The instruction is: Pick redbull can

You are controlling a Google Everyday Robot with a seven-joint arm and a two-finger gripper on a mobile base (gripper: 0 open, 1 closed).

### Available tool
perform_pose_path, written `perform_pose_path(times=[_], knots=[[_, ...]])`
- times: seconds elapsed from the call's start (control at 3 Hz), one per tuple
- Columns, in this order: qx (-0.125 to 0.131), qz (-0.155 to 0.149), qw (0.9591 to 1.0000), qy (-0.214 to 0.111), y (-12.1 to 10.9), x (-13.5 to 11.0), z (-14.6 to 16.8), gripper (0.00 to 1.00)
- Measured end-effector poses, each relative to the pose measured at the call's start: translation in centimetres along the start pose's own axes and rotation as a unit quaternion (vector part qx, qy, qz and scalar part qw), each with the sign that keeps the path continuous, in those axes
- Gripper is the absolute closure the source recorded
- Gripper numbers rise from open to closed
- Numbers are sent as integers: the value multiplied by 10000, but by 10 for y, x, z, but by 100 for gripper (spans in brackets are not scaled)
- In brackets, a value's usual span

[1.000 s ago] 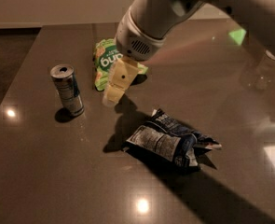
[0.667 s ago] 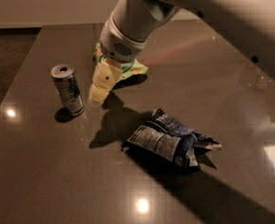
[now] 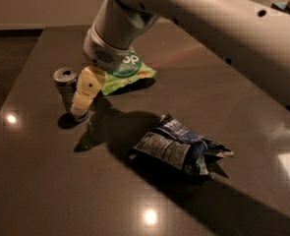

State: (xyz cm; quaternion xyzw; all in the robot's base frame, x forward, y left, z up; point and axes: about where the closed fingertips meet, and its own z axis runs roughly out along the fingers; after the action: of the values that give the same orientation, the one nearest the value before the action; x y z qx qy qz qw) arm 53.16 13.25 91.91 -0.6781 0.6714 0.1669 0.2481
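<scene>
Near left edge of table (image 3: 36, 181), gripper (image 3: 78, 107) sits beside upright redbull can (image 3: 64, 85). Gripper is open and empty; open tabletop in front.

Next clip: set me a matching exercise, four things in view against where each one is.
Things:
1 redbull can
2 green snack bag
3 blue-and-white snack bag
4 gripper

Places:
A farthest back, partly hidden by the arm
B beside the can, low over the table
C upright, leftmost in view
D crumpled, nearest the camera

Pairs: 1-C, 2-A, 3-D, 4-B

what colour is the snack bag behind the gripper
Green bag, white lettering, camera view; gripper at the can.
</scene>
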Motion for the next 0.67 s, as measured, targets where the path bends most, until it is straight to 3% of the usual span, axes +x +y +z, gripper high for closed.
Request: perform_pose_path(times=[0.33, 0.67], knots=[[-77, -49, 9999, -78, 3, -14, 10, 0], [-179, -123, 9997, -90, 7, -26, 19, 16]])
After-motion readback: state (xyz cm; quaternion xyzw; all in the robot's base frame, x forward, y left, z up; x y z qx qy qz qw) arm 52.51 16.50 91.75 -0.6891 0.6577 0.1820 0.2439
